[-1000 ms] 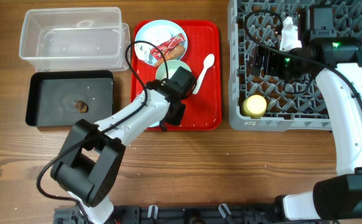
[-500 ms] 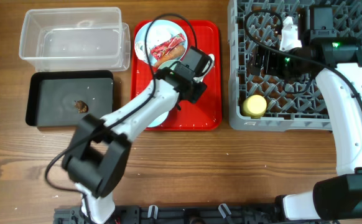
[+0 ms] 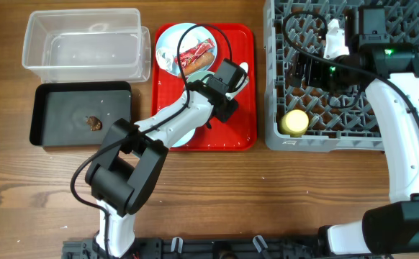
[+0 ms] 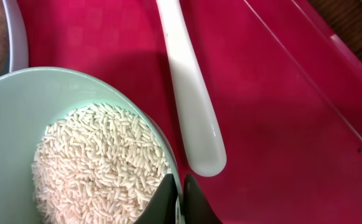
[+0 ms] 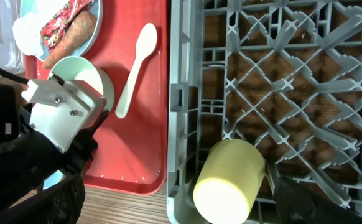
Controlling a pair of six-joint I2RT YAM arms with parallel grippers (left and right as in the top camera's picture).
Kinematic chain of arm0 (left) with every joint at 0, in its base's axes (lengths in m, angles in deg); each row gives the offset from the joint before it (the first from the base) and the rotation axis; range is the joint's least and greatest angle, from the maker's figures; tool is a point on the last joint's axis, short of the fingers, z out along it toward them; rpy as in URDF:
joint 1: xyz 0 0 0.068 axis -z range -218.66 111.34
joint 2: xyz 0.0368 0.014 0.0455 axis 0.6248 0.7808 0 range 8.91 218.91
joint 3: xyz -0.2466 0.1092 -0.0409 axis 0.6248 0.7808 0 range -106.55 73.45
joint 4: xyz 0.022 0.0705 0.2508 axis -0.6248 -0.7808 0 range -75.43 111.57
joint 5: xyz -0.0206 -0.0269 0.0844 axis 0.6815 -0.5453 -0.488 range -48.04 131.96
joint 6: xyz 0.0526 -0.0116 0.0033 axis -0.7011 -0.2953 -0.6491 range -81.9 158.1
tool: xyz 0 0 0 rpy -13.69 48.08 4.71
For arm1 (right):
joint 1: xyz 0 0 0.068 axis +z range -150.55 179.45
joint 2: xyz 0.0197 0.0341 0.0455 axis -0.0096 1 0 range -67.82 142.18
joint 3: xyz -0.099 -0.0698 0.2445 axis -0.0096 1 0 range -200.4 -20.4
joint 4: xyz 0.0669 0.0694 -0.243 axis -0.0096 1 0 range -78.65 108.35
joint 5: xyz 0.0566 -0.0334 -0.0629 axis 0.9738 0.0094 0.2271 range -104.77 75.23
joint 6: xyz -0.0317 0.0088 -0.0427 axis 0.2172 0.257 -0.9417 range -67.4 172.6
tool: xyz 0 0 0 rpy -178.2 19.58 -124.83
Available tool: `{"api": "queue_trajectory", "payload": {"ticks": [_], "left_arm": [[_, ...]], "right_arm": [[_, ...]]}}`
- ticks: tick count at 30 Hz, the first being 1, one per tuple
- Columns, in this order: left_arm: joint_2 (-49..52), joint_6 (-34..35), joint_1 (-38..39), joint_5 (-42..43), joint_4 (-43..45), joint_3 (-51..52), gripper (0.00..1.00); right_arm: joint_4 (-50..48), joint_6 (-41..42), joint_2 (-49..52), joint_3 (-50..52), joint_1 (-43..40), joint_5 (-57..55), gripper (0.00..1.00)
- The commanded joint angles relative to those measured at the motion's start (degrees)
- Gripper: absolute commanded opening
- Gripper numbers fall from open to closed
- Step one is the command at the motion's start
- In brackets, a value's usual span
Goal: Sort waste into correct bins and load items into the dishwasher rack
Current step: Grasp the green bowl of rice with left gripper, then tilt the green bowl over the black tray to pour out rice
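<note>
On the tray (image 3: 242, 124): plate (image 3: 167, 42), bowl (image 4: 18, 101), spoon (image 5: 133, 65). Right of it, the rack (image 3: 339, 135) holds the cup (image 3: 294, 122); left, tub (image 3: 80, 11) and bin (image 3: 38, 115).

Left tool (image 3: 224, 83) is still over the red tray (image 3: 242, 124), now pinching the pale green bowl's (image 4: 16, 109) rim.

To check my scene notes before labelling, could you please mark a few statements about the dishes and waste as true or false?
1. The pale green bowl holds white rice grains. True.
2. The small yellow cup sits in the dishwasher rack. True.
3. The white plastic spoon lies in the dishwasher rack. False: it lies on the red tray, beside the bowl.
4. The small brown lump lies on the red tray. False: it is in the black tray.
5. The left fingers pinch the bowl's rim. True.
</note>
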Motion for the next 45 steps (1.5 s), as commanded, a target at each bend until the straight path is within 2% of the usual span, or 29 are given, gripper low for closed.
{"api": "queue_trajectory", "payload": {"ticks": [1, 6, 10, 15, 23, 27, 32, 34, 35, 41, 45], "left_arm": [[0.0, 0.74, 0.0, 0.74, 0.0, -0.35, 0.04], [-6.36, 10.49, -0.57, 0.74, -0.81, -0.7, 0.04], [-14.53, 14.58, -2.25, 0.76, -2.84, -0.9, 0.04], [-23.58, 19.34, -9.46, 4.09, -8.87, -0.9, 0.04], [-24.87, 19.02, -35.3, 23.61, -22.47, -0.79, 0.04], [-23.98, 15.87, -47.3, 37.09, -22.25, 0.42, 0.04], [-19.21, 10.03, -58.45, 55.95, -21.16, 2.84, 0.04], [-16.5, 9.49, -62.07, 61.94, -20.59, 2.93, 0.04], [-14.53, 7.17, -64.24, 68.19, -20.41, 2.93, 0.04], [-8.31, 6.99, -70.07, 82.42, -20.0, 2.93, 0.04], [-6.97, 7.02, -72.41, 95.03, -20.0, 2.93, 0.04]], "right_arm": [[-0.31, -1.22, -0.22, -0.9, 0.2, 0.55, 0.99], [-0.28, -1.31, -0.22, -0.9, 0.2, 0.55, 0.99], [-0.15, -2.51, -0.22, -0.9, 0.2, 0.57, 0.99], [0.09, -2.51, -0.22, -0.9, 0.2, 0.57, 0.98], [0.28, -2.51, -0.22, -0.9, 0.2, 0.57, 0.99], [0.33, -2.69, -0.22, -0.9, 0.2, 0.57, 0.99], [0.98, -2.56, -0.22, -0.87, 0.2, 0.59, 0.98], [1.07, -2.51, -0.22, -0.87, 0.2, 0.59, 0.98], [1.25, -2.51, -0.22, -0.87, 0.2, 0.59, 0.98], [1.7, -2.6, -0.22, -0.87, 0.2, 0.59, 0.99], [1.86, -2.62, -0.22, -0.87, 0.2, 0.59, 0.98]]}}
